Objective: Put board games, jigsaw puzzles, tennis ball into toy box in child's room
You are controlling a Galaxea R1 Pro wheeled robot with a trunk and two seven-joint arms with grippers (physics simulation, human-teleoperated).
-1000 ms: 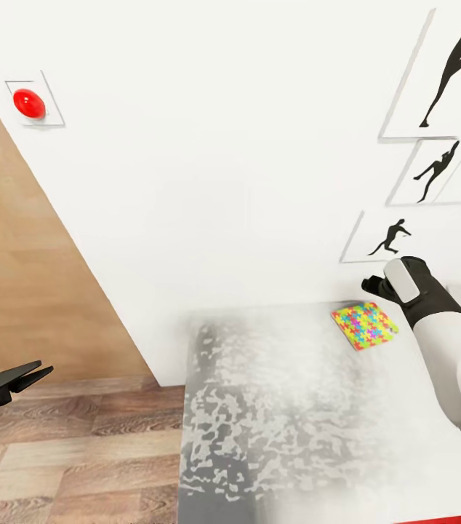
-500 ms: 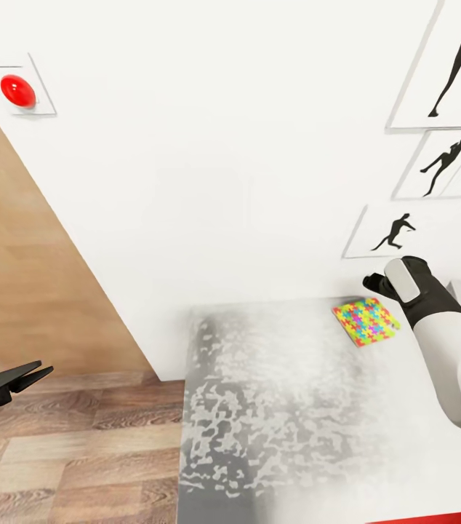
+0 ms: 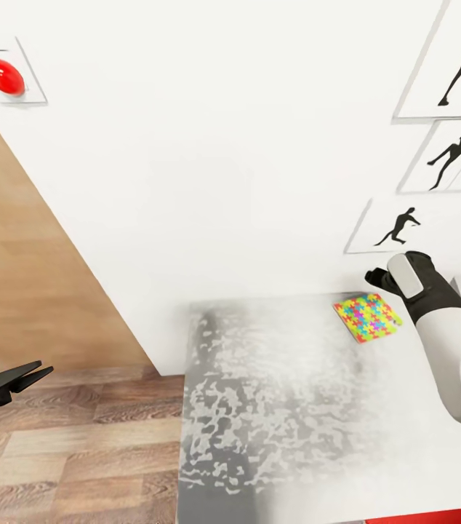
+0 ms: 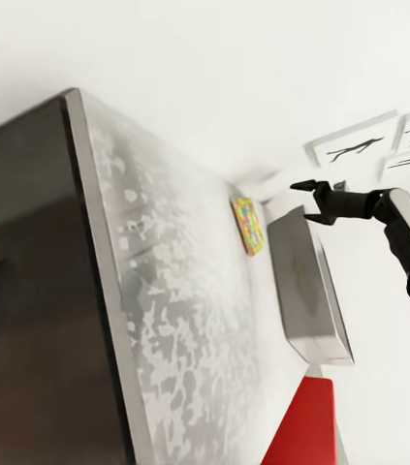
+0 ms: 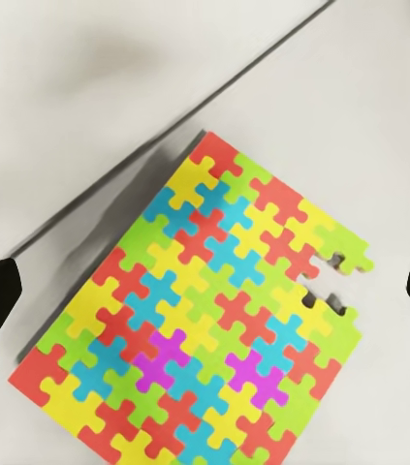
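Mottled light-grey surface [image 3: 274,407], one multicoloured mosaic jigsaw square [image 3: 366,317] beneath the open right tool [image 3: 377,277], one grey bin [image 4: 306,291] beside it, left tool [image 3: 30,375] open too.

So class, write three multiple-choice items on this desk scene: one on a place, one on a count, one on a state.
1. Where does the multicoloured flat jigsaw puzzle lie?
A the wooden floor
B the light-grey desk top, near the wall
C the grey bin

2. How many framed black silhouette pictures does the head view show?
A four
B one
C seven

3. The right claw is:
A shut on the puzzle
B open over it
C resting on the floor

B: it lies flat on the desk.
A: four frames.
B: fingertips spread at either side, nothing held.
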